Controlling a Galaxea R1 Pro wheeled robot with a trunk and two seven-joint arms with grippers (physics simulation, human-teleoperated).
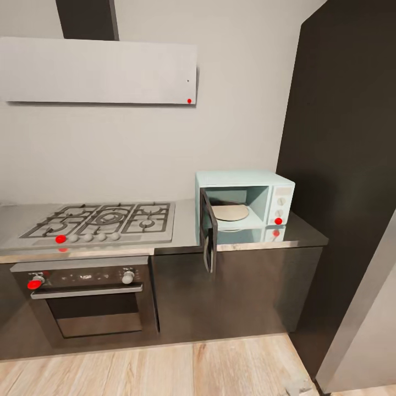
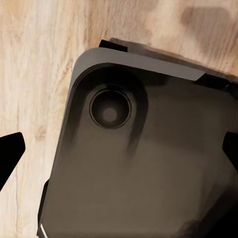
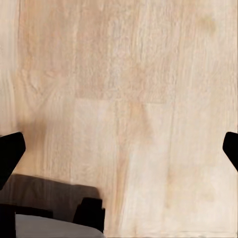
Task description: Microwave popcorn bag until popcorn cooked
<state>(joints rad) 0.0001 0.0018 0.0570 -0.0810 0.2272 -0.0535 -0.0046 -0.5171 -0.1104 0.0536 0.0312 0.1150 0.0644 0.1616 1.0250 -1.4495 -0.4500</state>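
The pale mint-blue microwave (image 1: pixel 245 201) stands on the grey countertop (image 1: pixel 301 235) at the right end, beside a tall dark cabinet. Its dark glass door (image 1: pixel 208 231) is swung wide open toward me, and a round beige turntable (image 1: pixel 230 212) lies in the bare cavity. The popcorn bag and the popcorn are out of view. In the left wrist view my left gripper (image 2: pixel 119 151) is open above my own dark base. In the right wrist view my right gripper (image 3: pixel 119 151) is open over the wooden floor, nothing between its fingers.
A steel gas hob (image 1: pixel 104 220) sits left of the microwave, with a black built-in oven (image 1: pixel 88 297) under it and a grey hood (image 1: pixel 99 70) above. The tall dark cabinet (image 1: pixel 346 165) walls off the right. Wooden floor (image 1: pixel 165 368) lies between me and the cabinets.
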